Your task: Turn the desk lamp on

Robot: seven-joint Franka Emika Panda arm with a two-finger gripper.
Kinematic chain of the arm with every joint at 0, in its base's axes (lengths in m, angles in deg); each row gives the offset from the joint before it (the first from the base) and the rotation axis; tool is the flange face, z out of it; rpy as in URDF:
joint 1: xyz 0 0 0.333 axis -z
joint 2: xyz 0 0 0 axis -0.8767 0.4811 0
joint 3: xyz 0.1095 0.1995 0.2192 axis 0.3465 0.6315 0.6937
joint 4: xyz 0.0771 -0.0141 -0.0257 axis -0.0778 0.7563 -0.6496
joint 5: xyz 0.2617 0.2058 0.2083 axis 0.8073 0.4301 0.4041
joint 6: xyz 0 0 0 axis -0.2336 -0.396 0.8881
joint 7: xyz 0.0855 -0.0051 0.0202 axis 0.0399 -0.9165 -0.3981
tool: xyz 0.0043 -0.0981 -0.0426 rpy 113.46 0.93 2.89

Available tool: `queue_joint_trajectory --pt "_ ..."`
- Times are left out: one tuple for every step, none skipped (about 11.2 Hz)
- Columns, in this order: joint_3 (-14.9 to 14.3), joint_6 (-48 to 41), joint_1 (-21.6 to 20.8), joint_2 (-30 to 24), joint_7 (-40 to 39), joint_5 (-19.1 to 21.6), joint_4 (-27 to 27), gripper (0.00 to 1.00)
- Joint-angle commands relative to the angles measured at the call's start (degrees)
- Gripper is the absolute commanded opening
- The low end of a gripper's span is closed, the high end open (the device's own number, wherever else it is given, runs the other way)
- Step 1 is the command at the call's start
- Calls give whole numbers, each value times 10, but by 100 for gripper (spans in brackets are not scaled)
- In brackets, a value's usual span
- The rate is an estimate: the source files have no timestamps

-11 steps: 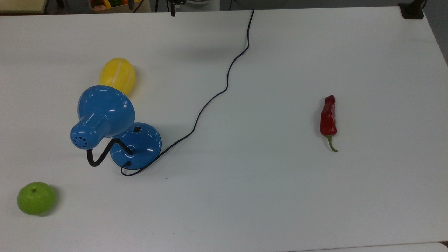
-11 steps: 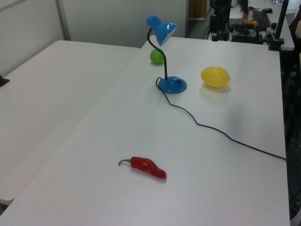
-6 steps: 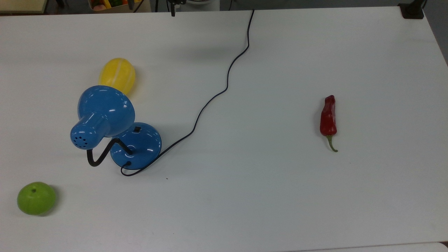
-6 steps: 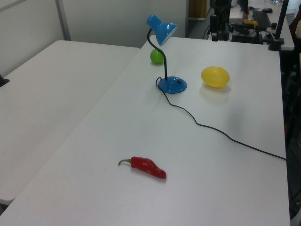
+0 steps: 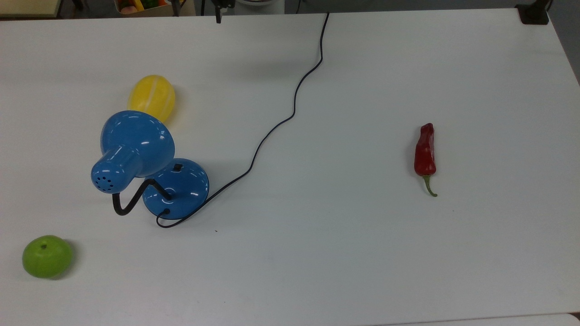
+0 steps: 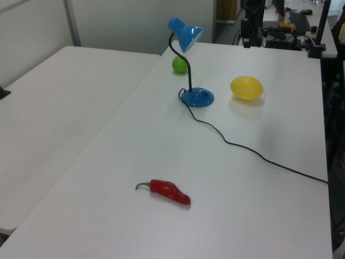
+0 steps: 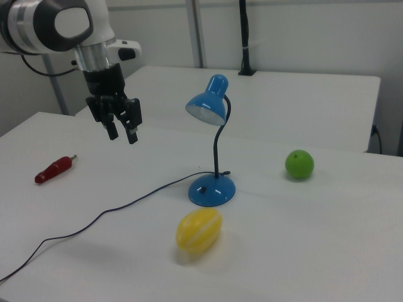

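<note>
The desk lamp point(image 5: 136, 145) stands on the white table at the top view's left, its blue shade point(image 7: 206, 104) held on a black bendy neck above the round blue base point(image 7: 211, 190). A small black switch point(image 5: 177, 167) sits on the base's dome. The lamp's thin black cord point(image 5: 294, 99) snakes off over the far table edge. In the right view my gripper point(image 7: 123, 132) hangs open and empty in the air, well to the left of the lamp and above the cord, touching nothing.
A yellow fruit point(image 5: 152, 97) lies just behind the lamp's shade. A green apple point(image 5: 46, 256) sits near the table's front left corner. A red chilli point(image 5: 425, 149) lies far to the top view's right. A second white table point(image 6: 54, 108) adjoins.
The dark gripper tip at the top view's upper edge has shifted slightly left. The lamp and the other objects have not moved.
</note>
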State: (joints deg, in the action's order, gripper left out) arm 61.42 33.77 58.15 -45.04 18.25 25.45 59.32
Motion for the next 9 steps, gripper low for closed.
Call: queue_joint_trajectory --pt "1 4 2 3 -11 7 -2 0" --pt "1 4 2 3 -11 7 -2 0" --pt "1 4 3 3 -11 7 -2 0" --pt "1 5 4 3 -11 8 -3 0" --pt "1 7 5 4 -11 8 -3 0" --pt "1 17 9 3 -12 8 -2 0" --pt "1 27 11 5 -12 8 -2 0" --pt "1 41 13 19 -11 8 -1 0" --pt "1 63 13 32 -11 8 -1 0"
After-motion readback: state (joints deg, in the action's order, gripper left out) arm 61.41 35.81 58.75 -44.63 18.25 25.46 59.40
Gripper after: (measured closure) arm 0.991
